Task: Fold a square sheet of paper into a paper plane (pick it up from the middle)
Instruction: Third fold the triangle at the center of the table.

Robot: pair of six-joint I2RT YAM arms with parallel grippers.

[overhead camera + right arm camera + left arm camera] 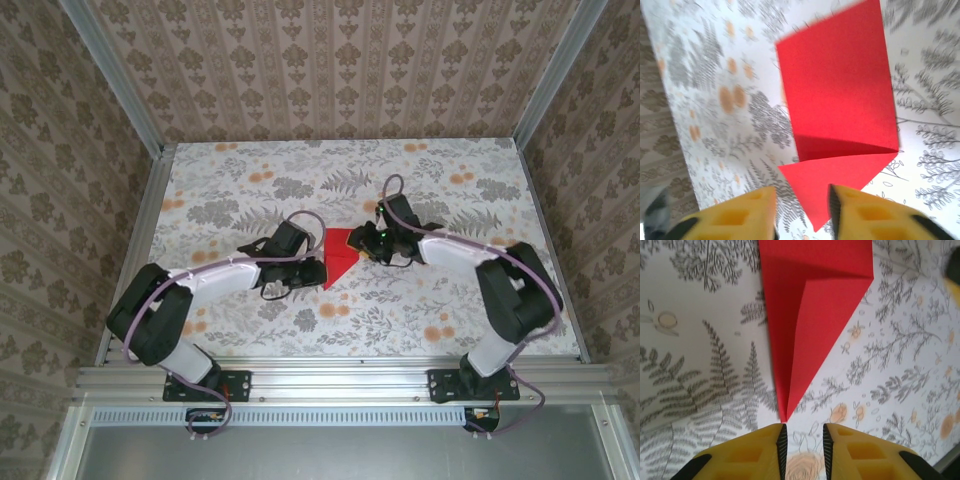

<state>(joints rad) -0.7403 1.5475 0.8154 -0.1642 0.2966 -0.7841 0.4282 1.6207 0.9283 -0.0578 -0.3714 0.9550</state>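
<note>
Left gripper (803, 452) jaws are set a little apart with nothing between them, and its yellow fingers (755, 457) are placed low, just short of the pointed tip of the bright red sheet of thin paper (812, 315). That sheet is laid flat near the middle of the fern-and-flower printed table top (695, 365), with one flap creased over into a long triangle. Right gripper (802, 217) jaws are likewise spread, and a folded corner is seen between its fingers from the opposite side. Whether that corner is touched cannot be told, as the view is blurred. The paper is judged light, limp, easily crumpled and apt to slide. A hold is best taken at a corner near the crease, the layers pinched gently together.
</note>
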